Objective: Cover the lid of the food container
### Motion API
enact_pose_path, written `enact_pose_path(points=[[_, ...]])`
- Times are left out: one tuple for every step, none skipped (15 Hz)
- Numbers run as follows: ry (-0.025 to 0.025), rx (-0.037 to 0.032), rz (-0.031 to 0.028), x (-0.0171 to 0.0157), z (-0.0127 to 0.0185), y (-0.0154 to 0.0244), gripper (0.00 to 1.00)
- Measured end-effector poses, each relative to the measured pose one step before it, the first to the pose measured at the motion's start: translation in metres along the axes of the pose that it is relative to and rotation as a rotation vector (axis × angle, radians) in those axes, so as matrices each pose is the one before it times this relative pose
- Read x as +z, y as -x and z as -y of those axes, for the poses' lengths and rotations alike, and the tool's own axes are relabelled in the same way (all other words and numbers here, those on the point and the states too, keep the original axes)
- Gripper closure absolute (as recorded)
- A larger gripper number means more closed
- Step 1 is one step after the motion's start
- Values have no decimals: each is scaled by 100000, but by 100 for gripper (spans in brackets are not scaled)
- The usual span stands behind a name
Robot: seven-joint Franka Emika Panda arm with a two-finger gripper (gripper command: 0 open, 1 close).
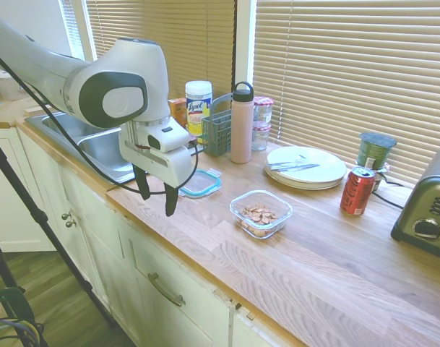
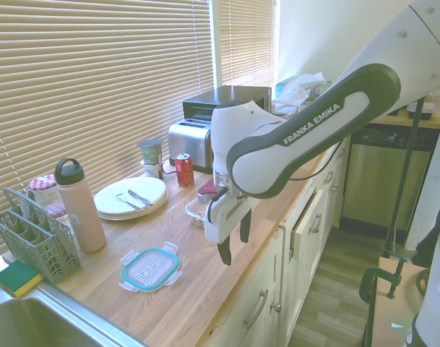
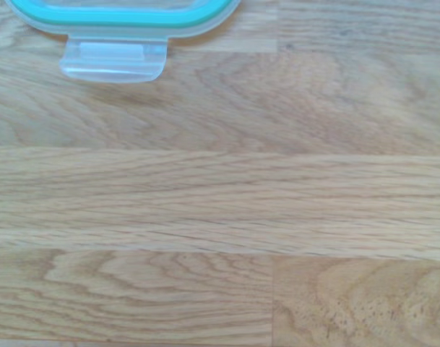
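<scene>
So, first ext. view: the hand point(image 1: 156, 194) hangs spread and empty above the counter point(image 1: 328, 253) near its front edge, 1 lid point(image 1: 201, 183) flat just behind it. 1 food container point(image 1: 261, 213) w/ brown bits sits uncovered to the right, apart from the lid. Step looks like the approach to pick up the lid; next move calls for shifting over it, dropping and closing on its rim.

Second ext. view: 1 lid, teal rim, lying on the counter left of the hand; fingers apart, nothing held. Also 1 stack of plates, 1 red can point(image 2: 184, 170), 1 bottle point(image 2: 80, 207).

Wrist view: just the lid's edge and 1 clip tab point(image 3: 114, 60) on bare wood.
</scene>
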State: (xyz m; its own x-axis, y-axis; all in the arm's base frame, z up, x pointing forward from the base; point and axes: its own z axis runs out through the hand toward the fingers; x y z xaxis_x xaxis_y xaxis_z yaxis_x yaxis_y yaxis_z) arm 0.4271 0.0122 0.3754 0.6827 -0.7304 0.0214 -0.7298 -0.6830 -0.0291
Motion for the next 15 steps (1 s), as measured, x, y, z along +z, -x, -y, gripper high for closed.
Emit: enact_pose_path(points=[[108, 103, 230, 92, -11, -21, 0], [234, 82, 293, 143, -19, -26, 0], [262, 287, 201, 140, 14, 2, 0], [382, 435, 122, 158, 86, 65, 0], [310, 565, -241, 36, 244, 188, 0], [184, 533, -671, -166, 396, 252, 0], [347, 271, -1222, -338, 572, 346, 0], [671, 292, -1665, -539, 752, 425, 0], [565, 140, -1751, -708, 913, 514, 0], [987, -87, -2031, -633, 978, 649, 0], [1079, 36, -1913, -683, 1101, 663, 0], [973, -272, -1700, -572, 1121, 535, 0], [1300, -416, -1326, -509, 1212, 573, 0], [1145, -333, -1045, -539, 1190, 395, 0], [1023, -247, -1380, -615, 1237, 295, 0]])
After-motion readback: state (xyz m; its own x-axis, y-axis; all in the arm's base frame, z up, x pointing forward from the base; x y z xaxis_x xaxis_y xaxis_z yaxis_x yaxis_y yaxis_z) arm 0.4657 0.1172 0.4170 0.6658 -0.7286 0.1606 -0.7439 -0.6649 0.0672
